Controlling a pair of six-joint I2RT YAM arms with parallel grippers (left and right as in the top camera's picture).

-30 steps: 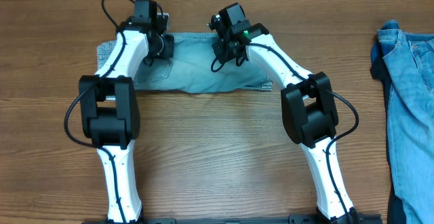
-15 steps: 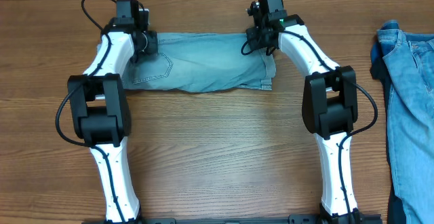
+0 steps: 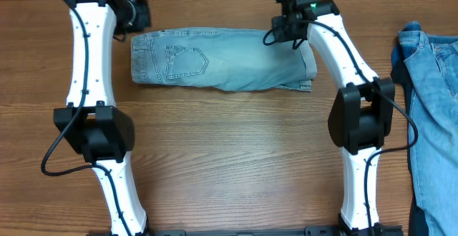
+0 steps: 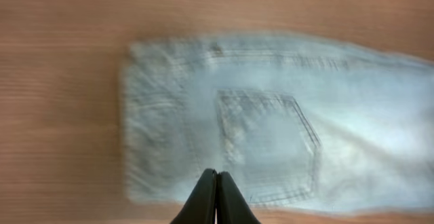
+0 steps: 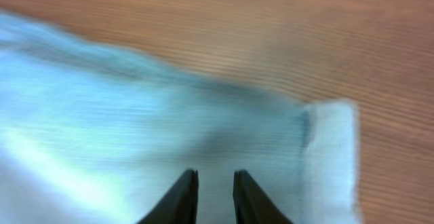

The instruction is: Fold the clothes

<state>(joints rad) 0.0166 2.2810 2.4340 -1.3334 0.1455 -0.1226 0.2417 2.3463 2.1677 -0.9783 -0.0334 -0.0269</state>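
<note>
The pale light-blue denim shorts [image 3: 222,59] lie flat across the far middle of the table, waistband to the left, hems to the right, one back pocket [image 3: 186,61] facing up. My left gripper [image 3: 141,12] hovers just past the waistband corner; in the left wrist view its fingers [image 4: 217,178] are shut and empty above the shorts [image 4: 271,136]. My right gripper [image 3: 280,30] is over the far edge near the hems; in the right wrist view it [image 5: 215,178] stands slightly open above the cloth [image 5: 135,129], holding nothing.
A pile of deeper-blue, longer denim garments [image 3: 429,107] lies along the right edge of the wooden table [image 3: 229,157]. Both arm bases stand at the near edge.
Both arms swung outward and away from the middle. The shorts were stretched out flat and shifted right. Both grippers have come off the cloth.
</note>
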